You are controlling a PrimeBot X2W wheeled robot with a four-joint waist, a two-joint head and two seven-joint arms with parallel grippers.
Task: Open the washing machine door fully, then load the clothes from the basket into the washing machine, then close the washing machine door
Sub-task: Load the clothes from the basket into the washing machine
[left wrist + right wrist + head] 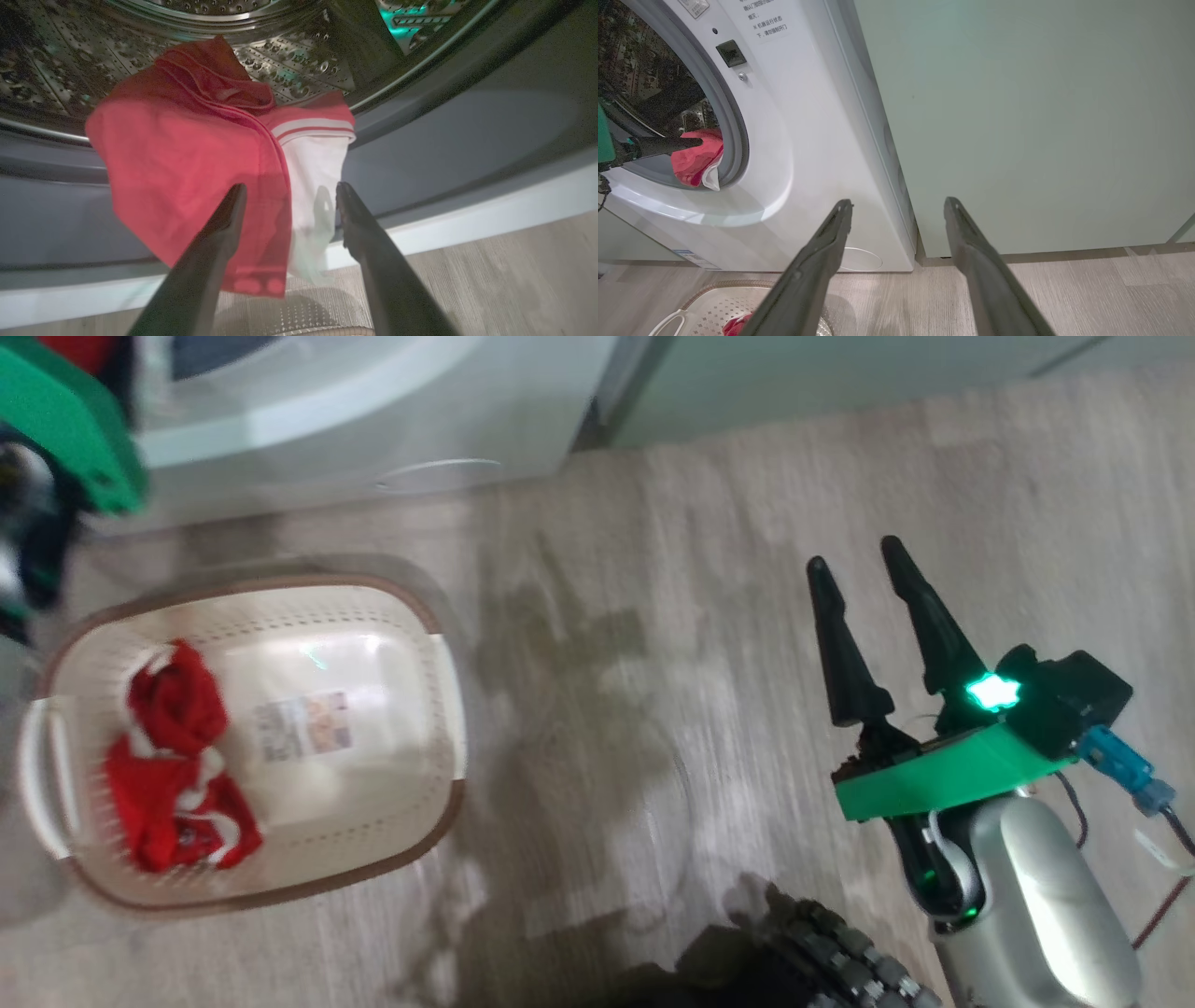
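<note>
Your right wrist view gives you the washer (pixel 798 154) from the front, mouth open, with a pale green cabinet (pixel 1041 116) just beside it. The head view catches just the washer's lower front along its top edge. The head view lays out the whole basket (pixel 280 607) on the wood floor (pixel 653 709) before the washer, where the right wrist view catches a corner of it. Red and white clothes (pixel 177 765) are bunched at the basket's left end. Your left wrist view looks into the steel drum (pixel 289 60), where a red and white garment (pixel 187 154) drapes out over the grey gasket (pixel 444 140) and hangs down. Your left claw (pixel 290 186) stands with fingers apart right in front of that garment, one finger across the red part, the other beside the white. You cannot tell whether they touch it. Your right claw (pixel 854 553) is spread too, holding nothing, over bare floor well right of the basket.
</note>
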